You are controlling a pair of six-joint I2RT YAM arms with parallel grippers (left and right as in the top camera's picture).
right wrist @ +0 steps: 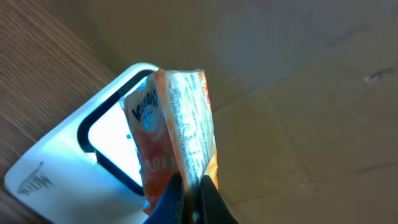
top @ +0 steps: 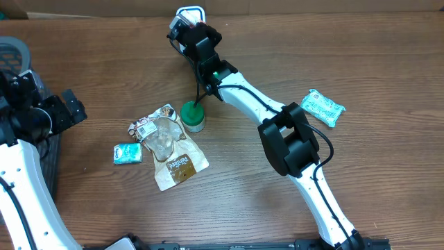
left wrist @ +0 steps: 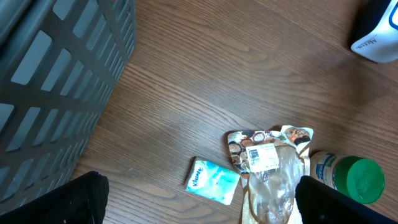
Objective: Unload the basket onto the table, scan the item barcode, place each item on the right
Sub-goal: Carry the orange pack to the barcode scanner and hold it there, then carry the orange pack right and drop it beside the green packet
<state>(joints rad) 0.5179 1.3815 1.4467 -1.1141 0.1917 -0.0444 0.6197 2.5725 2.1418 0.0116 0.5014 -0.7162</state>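
Leftward, a grey slatted basket (left wrist: pixel 62 74) is seen at the edge of the counter (top: pixel 374 55). Only its outer wall is shown, so its contents cannot be told. A small green-lidded jar (top: pixel 193 117) is stood near the counter's middle, just beside a crumpled, clear-fronted snack pouch (top: pixel 168 147); what the jar holds is hidden. A teal tissue pack (top: pixel 127 153) is laid just left of the pouch, and a second teal pack (top: pixel 325 107) is laid well apart on the right.

An orange packet (right wrist: pixel 180 118) is pinched at its lower end by the right gripper (right wrist: pixel 189 198), whose fingers are pressed together on it. The packet is held upright at the far side of the counter, just in front of the lit window of a white scanner (right wrist: pixel 56 165). A silvery crimped seam and a blue-and-white logo are shown on it; the finer print is too blurred to be read. The left gripper (top: pixel 73 107) is held spread wide above the counter beside the basket.
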